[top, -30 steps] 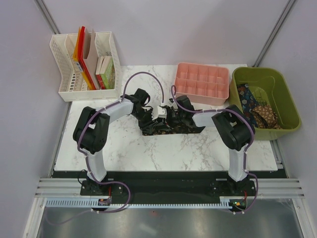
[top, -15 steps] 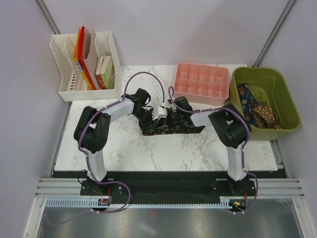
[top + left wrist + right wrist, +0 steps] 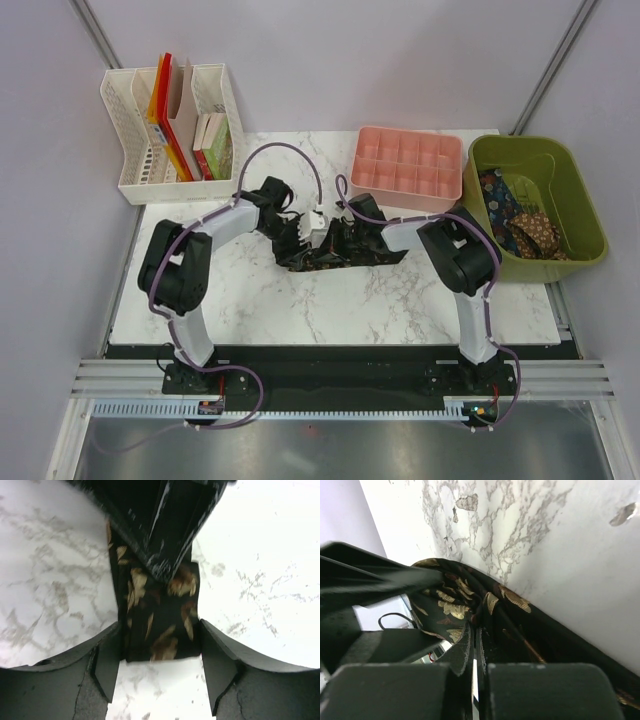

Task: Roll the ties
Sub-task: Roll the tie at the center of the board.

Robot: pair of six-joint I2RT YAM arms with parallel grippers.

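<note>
Black satin-like cloth with gold-brown leaf shapes, the tie (image 3: 345, 258) lies bunched near the middle of the marble table (image 3: 250, 300), between the two arms and just near of the pink tray (image 3: 407, 160). Over the last second the grip has changed sides. The left gripper (image 3: 160, 650) has widened and now stands open astride a flat strip of the tie, its fingers (image 3: 107, 665) at the strip's edges without squeezing it. The right gripper (image 3: 474, 645) has closed fully, its tips seeming to pinch a fold of the fabric. The heap has also skewed a little, its left end shifted nearer. This probably means the right side is anchoring the cloth while the left lets go to take a new hold for another turn. The rolling looks only partly done, and how many turns exist is hidden under the grippers. The cloth is thin, limp and slippery-looking, creasing in soft folds, so a loose wrap could spring open. More patterned ties (image 3: 520, 225) wait in the green bin (image 3: 575, 210) at the far right.
</note>
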